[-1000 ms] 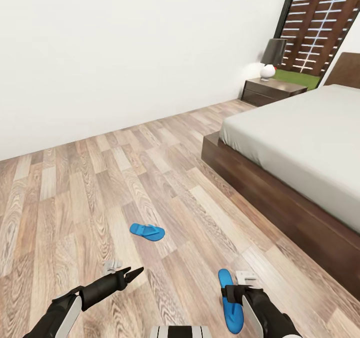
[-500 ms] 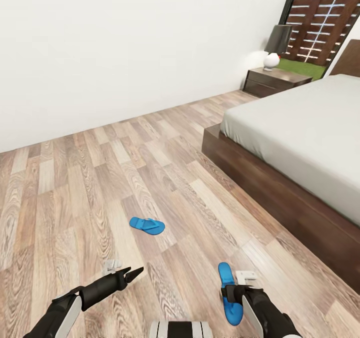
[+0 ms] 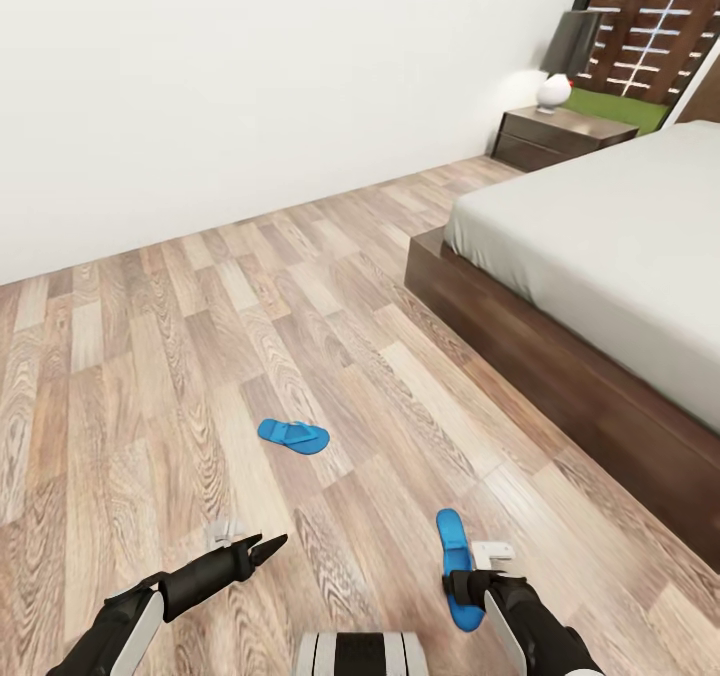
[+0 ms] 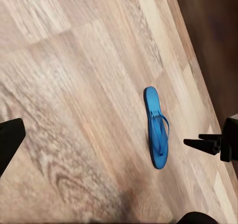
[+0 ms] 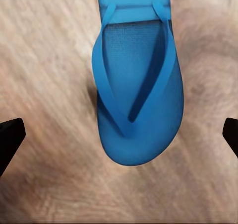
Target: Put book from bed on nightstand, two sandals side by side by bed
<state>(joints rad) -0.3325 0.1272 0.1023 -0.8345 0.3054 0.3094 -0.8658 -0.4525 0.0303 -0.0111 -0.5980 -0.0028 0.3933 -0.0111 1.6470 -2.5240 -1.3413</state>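
My right claw hangs spread wide, straddling the near sandal to grab it; my left claw waits, spread open, the other sandal lying ahead.

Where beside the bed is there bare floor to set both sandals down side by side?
A wide strip of bare wood floor runs along the bed frame, between it and the far sandal. More bare floor lies toward the nightstand. It is tightest by the near sandal, under the right gripper.
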